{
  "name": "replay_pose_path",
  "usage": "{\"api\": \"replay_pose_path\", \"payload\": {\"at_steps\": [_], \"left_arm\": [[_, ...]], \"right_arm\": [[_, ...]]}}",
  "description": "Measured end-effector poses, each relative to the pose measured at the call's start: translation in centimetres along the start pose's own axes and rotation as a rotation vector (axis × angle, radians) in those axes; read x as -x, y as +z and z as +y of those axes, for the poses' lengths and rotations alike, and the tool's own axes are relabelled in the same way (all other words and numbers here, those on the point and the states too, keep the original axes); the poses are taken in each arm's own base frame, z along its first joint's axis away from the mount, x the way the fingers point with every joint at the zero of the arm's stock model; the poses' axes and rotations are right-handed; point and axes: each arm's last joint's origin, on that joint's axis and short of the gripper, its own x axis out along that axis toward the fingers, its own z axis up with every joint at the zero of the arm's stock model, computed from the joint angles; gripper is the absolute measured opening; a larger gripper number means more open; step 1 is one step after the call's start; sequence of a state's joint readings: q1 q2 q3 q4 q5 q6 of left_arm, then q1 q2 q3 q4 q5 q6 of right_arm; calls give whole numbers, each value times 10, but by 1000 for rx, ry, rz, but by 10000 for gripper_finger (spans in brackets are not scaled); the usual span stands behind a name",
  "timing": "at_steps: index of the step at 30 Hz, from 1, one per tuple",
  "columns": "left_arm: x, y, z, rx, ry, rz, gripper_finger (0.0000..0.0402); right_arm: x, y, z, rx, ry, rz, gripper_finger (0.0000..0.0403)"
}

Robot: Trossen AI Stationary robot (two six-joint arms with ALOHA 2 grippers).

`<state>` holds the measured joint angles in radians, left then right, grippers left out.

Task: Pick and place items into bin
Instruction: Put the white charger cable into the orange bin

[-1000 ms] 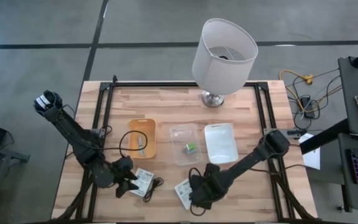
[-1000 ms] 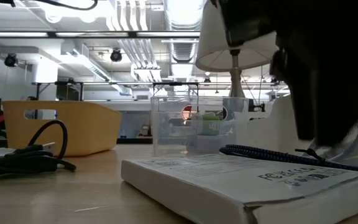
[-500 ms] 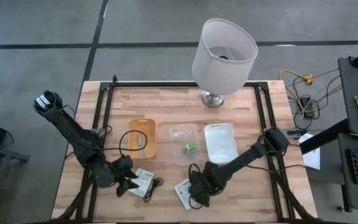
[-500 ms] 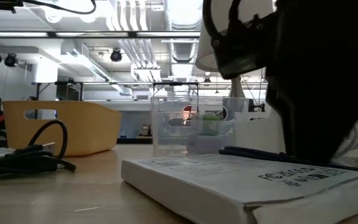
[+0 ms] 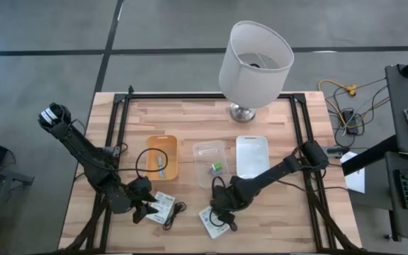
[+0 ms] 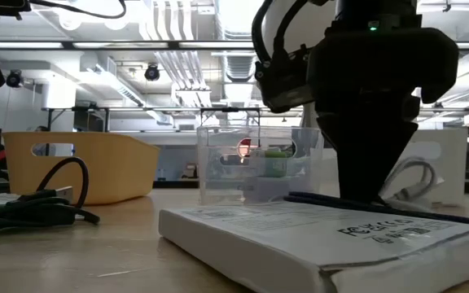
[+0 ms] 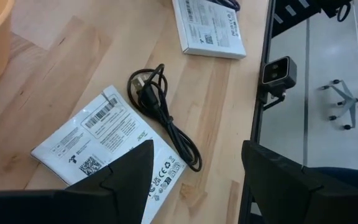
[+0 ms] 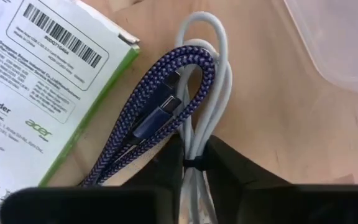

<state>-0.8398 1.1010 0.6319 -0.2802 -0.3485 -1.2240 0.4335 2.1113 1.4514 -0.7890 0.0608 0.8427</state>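
A coiled white cable [image 8: 213, 81] and a purple braided cable [image 8: 160, 93] lie together on the table, beside a white printed box [image 8: 36, 81]. My right gripper [image 8: 194, 163] points down and is shut on the white cable. In the high view it is near the table's front middle [image 5: 220, 209]. My left gripper [image 7: 197, 180] hovers open over a white label card [image 7: 104, 149] and a thin black cable [image 7: 163, 115] at the front left. The orange bin [image 5: 163, 157] stands farther back. My right gripper pinches the white cable's strands between its two fingers, close to a small black tie [image 8: 191, 165]. It comes from above, pointing down. The coil's far loop [image 8: 207, 25] lies on the table. Whether the purple cable beside the fingers is also caught, I cannot tell.
A clear container [image 5: 211, 163] holding a little green block [image 5: 218, 168] and a white tray [image 5: 252, 157] stand behind my right gripper. A lamp [image 5: 255, 57] is at the far edge. Bare wood lies between the two arms and at the far left.
My right gripper has gone a little toward the table's far edge and down onto the cables beside the white box. In the low view it now stands over the purple cable, and more of the white tray shows behind the arm.
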Motion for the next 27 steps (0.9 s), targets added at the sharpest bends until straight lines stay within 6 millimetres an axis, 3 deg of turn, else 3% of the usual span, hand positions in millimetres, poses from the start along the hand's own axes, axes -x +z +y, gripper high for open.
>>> {"api": "replay_pose_path", "payload": {"at_steps": [7, 14, 19, 23, 27], "left_arm": [[3, 2, -1, 6, -15, -5, 228], [17, 11, -3, 35, -36, -137, 228], [38, 22, -2, 70, -65, -288, 228], [54, 28, -4, 9, -110, -329, 228], [69, 31, -7, -47, -148, -328, 228]], "right_arm": [[22, -1, 3, -24, 17, 19, 25], [95, 15, -7, -242, 146, -242, 24], [136, 55, -25, -428, 381, -501, 24], [135, 93, -34, -504, 552, -645, 27], [116, 126, -42, -527, 683, -710, 29]]}}
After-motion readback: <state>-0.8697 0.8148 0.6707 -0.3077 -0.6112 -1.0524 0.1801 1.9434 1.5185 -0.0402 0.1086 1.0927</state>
